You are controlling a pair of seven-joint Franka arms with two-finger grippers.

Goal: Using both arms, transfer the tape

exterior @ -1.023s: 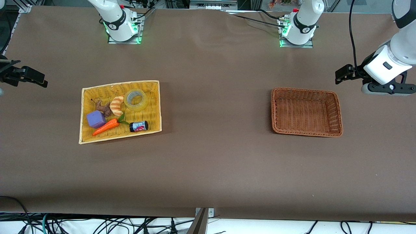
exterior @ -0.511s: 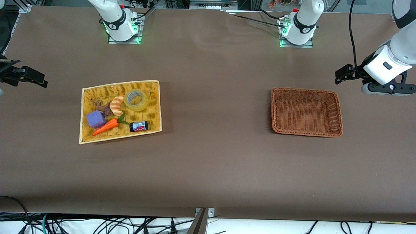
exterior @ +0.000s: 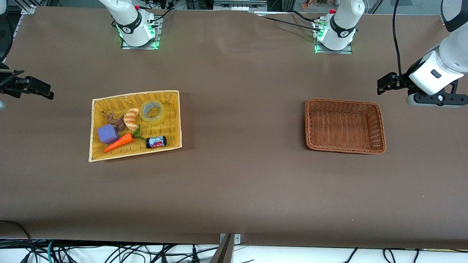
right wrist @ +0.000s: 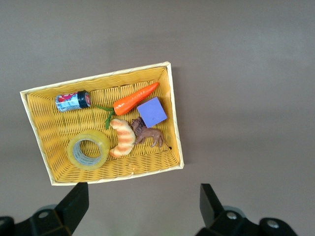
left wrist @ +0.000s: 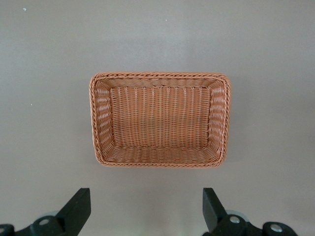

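The tape (exterior: 153, 111), a translucent yellowish ring with a grey-white core, lies flat in the yellow wicker basket (exterior: 135, 93), in its corner toward the robots' bases. It also shows in the right wrist view (right wrist: 88, 152). My right gripper (right wrist: 142, 204) is open and empty, high over bare table beside the yellow basket (right wrist: 98, 78), at the right arm's end of the table. My left gripper (left wrist: 146, 209) is open and empty, high over bare table beside the empty brown wicker basket (left wrist: 160, 75).
The yellow basket also holds a croissant (exterior: 131, 118), a brown figure (exterior: 116, 121), a purple cube (exterior: 108, 133), a carrot (exterior: 119, 142) and a small black can (exterior: 156, 141). The brown basket (exterior: 343, 101) stands toward the left arm's end.
The right arm's hand has shifted very slightly. Nothing else has moved.
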